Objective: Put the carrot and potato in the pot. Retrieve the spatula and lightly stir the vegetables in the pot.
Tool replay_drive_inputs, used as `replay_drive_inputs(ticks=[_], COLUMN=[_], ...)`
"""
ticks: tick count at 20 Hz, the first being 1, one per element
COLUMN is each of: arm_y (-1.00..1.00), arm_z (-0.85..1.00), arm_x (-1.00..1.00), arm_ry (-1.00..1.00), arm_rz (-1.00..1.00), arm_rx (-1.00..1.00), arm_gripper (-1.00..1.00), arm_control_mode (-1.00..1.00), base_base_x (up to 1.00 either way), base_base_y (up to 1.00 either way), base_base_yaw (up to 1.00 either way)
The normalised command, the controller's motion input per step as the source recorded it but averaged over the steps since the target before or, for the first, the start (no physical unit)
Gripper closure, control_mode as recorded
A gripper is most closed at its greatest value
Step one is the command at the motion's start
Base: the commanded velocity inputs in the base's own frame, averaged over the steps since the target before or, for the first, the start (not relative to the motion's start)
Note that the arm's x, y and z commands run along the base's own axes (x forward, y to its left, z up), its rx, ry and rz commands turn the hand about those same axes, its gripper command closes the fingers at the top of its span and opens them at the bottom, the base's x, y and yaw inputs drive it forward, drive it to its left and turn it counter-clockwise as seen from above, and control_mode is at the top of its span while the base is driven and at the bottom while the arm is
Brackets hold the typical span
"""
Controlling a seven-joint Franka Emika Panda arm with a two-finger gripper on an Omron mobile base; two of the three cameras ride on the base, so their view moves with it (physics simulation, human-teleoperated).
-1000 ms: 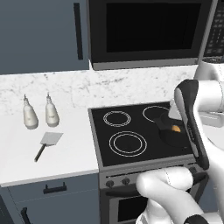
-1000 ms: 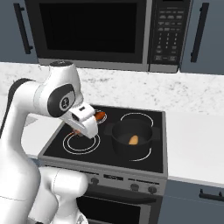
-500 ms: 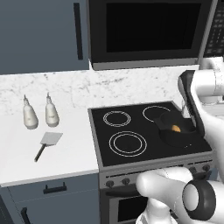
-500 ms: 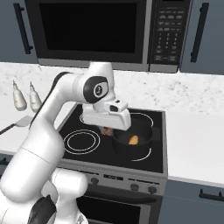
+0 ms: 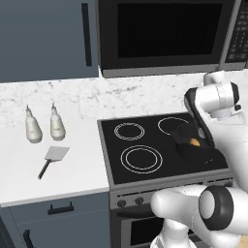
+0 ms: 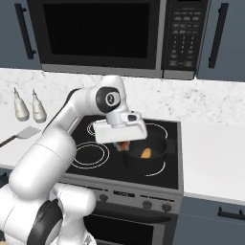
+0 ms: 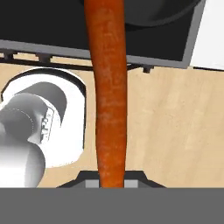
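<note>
In the left base view, the potato (image 5: pixel 194 142) is seen inside the pot (image 5: pixel 190 154), just below the hand; the spatula (image 5: pixel 52 159) lies on the counter (image 5: pixel 72 169), well apart. In the right base view, the hand (image 6: pixel 122 142) hovers at the pot's back-left rim. In the hand view, the carrot (image 7: pixel 107 96) is pinched lengthwise. Released here, it could strike the rim and be dropped onto the stove (image 6: pixel 86 158).
</note>
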Motion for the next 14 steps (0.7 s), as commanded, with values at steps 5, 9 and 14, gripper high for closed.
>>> replay_drive_inputs(ticks=[5,9,14], arm_y=[-0.11,0.0,0.0], arm_z=[-0.17,-0.16,0.0], arm_x=[0.07,0.03,0.24], arm_ry=[0.17,0.14,0.16], arm_rz=[0.34,0.39,0.36], arm_rx=[0.0,0.02,0.09], arm_gripper=[1.0,1.0,1.0], arm_control_mode=[-1.0,-1.0,-1.0], base_base_x=[0.0,0.0,0.0], base_base_y=[0.0,0.0,0.0], base_base_yaw=[0.0,0.0,0.0])
